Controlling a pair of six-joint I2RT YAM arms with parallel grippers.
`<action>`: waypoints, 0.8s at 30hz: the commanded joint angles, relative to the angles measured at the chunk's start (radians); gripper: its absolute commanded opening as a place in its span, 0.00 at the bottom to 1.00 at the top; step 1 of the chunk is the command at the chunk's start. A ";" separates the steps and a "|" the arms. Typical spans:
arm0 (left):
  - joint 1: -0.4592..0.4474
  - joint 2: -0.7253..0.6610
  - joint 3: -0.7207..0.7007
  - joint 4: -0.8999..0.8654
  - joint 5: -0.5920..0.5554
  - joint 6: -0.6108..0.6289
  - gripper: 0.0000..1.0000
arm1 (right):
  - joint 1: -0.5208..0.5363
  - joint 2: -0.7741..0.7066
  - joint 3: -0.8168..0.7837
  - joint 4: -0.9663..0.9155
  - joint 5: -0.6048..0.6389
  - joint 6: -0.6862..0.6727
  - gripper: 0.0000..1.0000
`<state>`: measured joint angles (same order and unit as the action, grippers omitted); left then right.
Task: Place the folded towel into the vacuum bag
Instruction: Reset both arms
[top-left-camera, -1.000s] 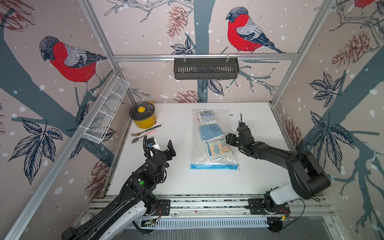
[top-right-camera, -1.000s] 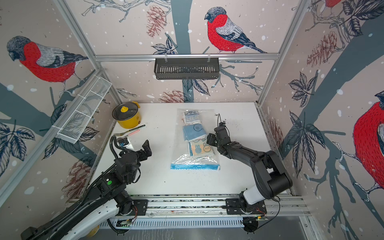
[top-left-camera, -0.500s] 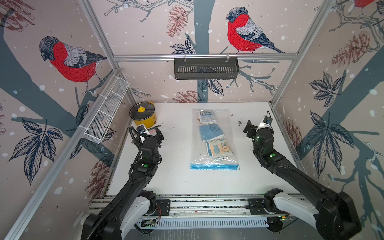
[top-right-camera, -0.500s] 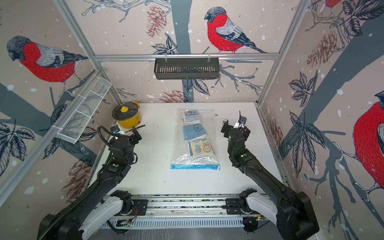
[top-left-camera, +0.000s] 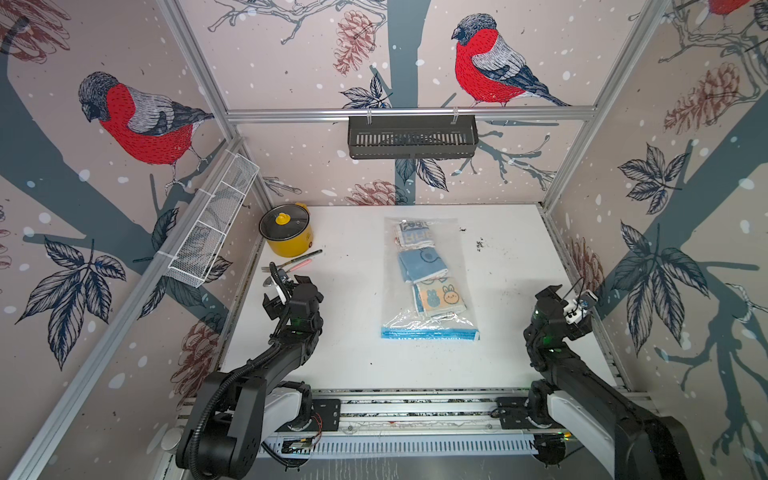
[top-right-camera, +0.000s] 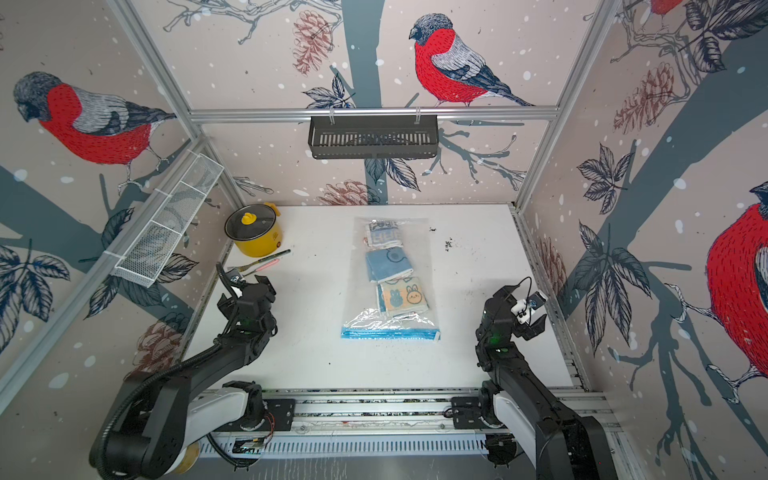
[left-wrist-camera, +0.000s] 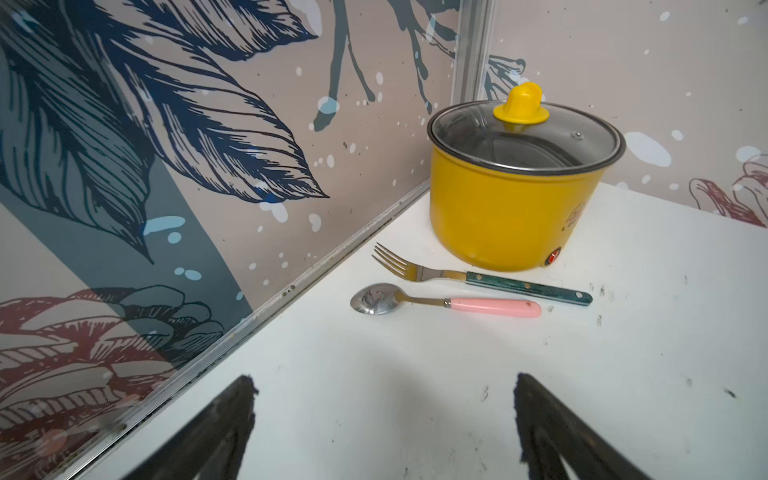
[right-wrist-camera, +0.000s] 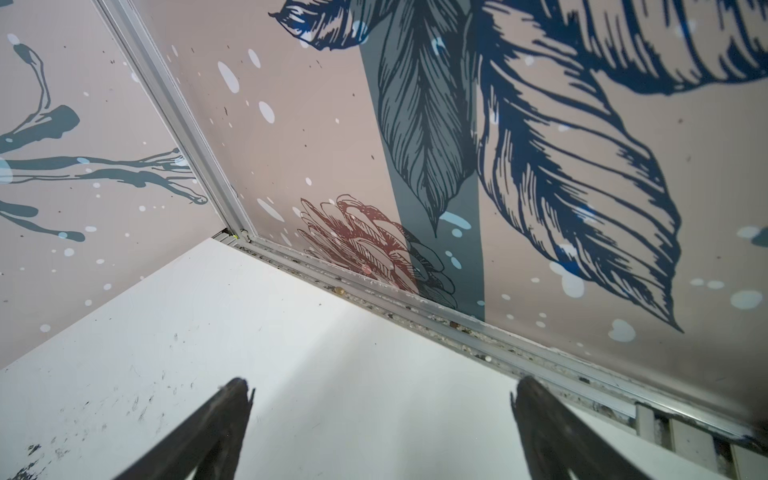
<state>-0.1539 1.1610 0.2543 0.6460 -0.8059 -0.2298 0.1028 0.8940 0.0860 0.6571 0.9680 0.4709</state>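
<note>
The vacuum bag (top-left-camera: 428, 323) (top-right-camera: 390, 323) lies flat mid-table in both top views, its blue zip strip (top-left-camera: 430, 334) at the near end. Three folded towels show through the clear plastic: an orange rabbit towel (top-left-camera: 439, 297) nearest the strip, a blue one (top-left-camera: 420, 266), and a patterned one (top-left-camera: 413, 235) at the far end. My left gripper (top-left-camera: 289, 293) (left-wrist-camera: 382, 386) stands open and empty left of the bag, facing the pot. By the right wall my right gripper (top-left-camera: 563, 307) (right-wrist-camera: 382, 388) is open and empty, well apart from the bag.
A yellow lidded pot (top-left-camera: 286, 232) stands at the back left, with a fork (left-wrist-camera: 478, 276) and a pink-handled spoon (left-wrist-camera: 449, 303) beside it. A white wire basket (top-left-camera: 212, 224) hangs on the left wall and a black rack (top-left-camera: 411, 137) on the back wall. Dark specks (top-left-camera: 480, 245) lie right of the bag.
My right gripper left the bag's right edge, opened wider and drew back to the right wall. The left gripper swung left toward the pot. The bag and towels stayed put.
</note>
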 joint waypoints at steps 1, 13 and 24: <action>0.003 0.056 -0.009 0.186 0.076 0.027 0.96 | -0.006 0.048 -0.020 0.192 -0.004 -0.044 0.99; 0.083 0.261 -0.038 0.541 0.528 0.199 0.96 | -0.017 0.467 0.098 0.525 -0.620 -0.387 0.99; 0.134 0.335 0.045 0.431 0.680 0.188 0.97 | -0.065 0.617 0.130 0.589 -0.678 -0.362 0.99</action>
<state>-0.0223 1.5005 0.2924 1.0641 -0.1654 -0.0525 0.0425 1.5105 0.2111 1.2575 0.3405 0.1043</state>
